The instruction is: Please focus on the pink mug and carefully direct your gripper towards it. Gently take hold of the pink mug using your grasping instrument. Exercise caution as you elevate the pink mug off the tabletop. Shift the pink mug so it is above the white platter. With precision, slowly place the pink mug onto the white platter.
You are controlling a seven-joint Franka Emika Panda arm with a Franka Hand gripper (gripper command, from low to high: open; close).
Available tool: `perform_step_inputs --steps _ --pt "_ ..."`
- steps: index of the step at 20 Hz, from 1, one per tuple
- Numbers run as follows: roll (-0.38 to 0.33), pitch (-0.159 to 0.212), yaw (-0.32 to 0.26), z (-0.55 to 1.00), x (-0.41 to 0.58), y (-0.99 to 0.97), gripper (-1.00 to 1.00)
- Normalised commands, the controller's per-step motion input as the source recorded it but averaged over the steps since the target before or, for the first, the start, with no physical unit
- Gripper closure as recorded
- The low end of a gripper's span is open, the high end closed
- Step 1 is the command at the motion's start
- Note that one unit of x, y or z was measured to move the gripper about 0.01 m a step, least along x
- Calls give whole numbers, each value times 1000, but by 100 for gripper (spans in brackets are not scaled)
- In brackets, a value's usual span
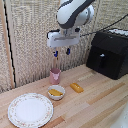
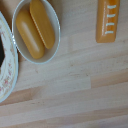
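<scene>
The pink mug (image 1: 55, 76) stands upright on the wooden table near the back wall. My gripper (image 1: 62, 51) hangs in the air above it, a little toward the exterior view's right, with its blue-tipped fingers (image 1: 56, 52) apart and nothing between them. The white platter (image 1: 30, 110) lies flat at the front, on the exterior view's left; its patterned rim (image 2: 7, 70) also shows in the wrist view. The wrist view shows neither the mug nor my fingers.
A small white bowl (image 1: 50, 90) with yellow pieces sits between mug and platter; it also shows in the wrist view (image 2: 54, 44). An orange object (image 1: 76, 87) (image 2: 107, 20) lies beside it. A black box (image 1: 107, 52) stands at the back on the exterior view's right.
</scene>
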Motion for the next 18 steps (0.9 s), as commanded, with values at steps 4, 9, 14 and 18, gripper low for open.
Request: perform_step_inputs --steps 4,9,14,18 --pt "33 80 -37 -108 550 -269 -100" --pt "12 39 0 -157 432 -286 -100" --pt "0 31 0 -224 417 -284 -100" --pt "0 1 3 -286 436 -293 -100"
